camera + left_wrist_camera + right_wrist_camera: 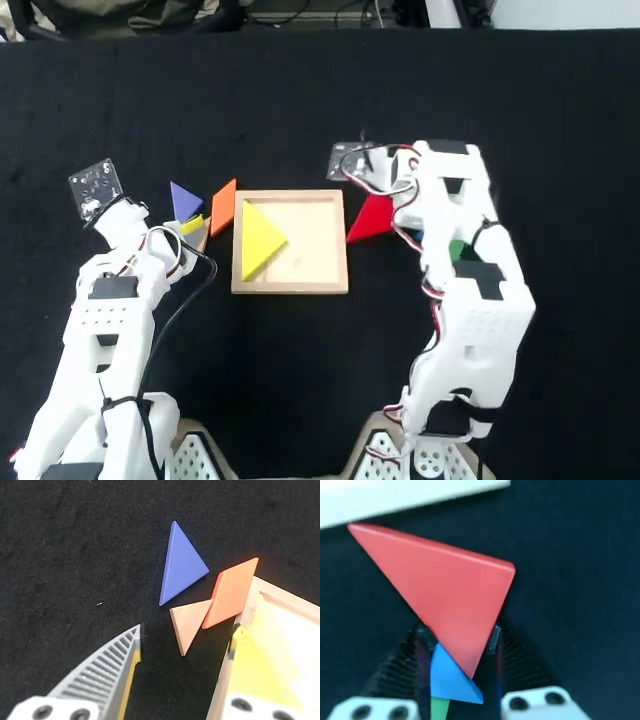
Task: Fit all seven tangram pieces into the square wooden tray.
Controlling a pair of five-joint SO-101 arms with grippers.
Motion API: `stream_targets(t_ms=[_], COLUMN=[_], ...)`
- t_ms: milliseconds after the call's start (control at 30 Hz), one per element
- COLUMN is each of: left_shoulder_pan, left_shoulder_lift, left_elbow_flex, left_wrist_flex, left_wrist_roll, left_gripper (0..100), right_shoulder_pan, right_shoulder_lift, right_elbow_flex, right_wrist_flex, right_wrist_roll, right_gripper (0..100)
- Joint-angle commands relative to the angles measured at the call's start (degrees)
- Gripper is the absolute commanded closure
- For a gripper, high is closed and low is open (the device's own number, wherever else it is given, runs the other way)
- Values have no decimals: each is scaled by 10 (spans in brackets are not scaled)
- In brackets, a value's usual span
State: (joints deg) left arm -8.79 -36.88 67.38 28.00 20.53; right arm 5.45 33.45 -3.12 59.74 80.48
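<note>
High view: a black table (300, 100) is seen with the two white arms set at its near edge. The square wooden tray (290, 288) lies between them at the middle. A large yellow triangle (258, 238) is laid flat inside the tray, against its left wall.

A large red triangle (372, 218) is found just outside the tray's right wall. In the right wrist view one corner of it is clamped between the fingers of the right gripper (456, 637). A small blue piece (451, 677) and a green piece (439, 707) are seen under that corner.

Left of the tray, a blue-violet triangle (181, 565) lies flat on the table. An orange parallelogram (230, 592) is placed between it and the tray, lying flat against the tray's outer side. A small bare-wood triangle (187, 622) lies beside the parallelogram, one corner touching its edge.

The left gripper (186, 645) is held near these pieces with its fingers spread wide and nothing gripped, one finger over the table and the other over the tray's edge.
</note>
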Motion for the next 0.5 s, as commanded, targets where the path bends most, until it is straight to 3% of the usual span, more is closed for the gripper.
stream_targets(t_ms=[0,100,300,467], left_shoulder_pan=[-4,-6,-7,-7], left_shoulder_lift=[0,0,0,0], left_elbow_flex=[-6,-5,-5,-5], left_wrist_flex=[-11,-11,-11,-11], left_wrist_roll=[1,1,1,1], left_gripper=[711,711,711,711], right_shoulder_pan=[63,40,-22,-61], right_shoulder_lift=[2,2,5,7], right_elbow_flex=[-78,-131,-198,-197], right_wrist_flex=[50,126,205,232], right_wrist_roll=[-14,-14,30,78], right_gripper=[963,939,710,668])
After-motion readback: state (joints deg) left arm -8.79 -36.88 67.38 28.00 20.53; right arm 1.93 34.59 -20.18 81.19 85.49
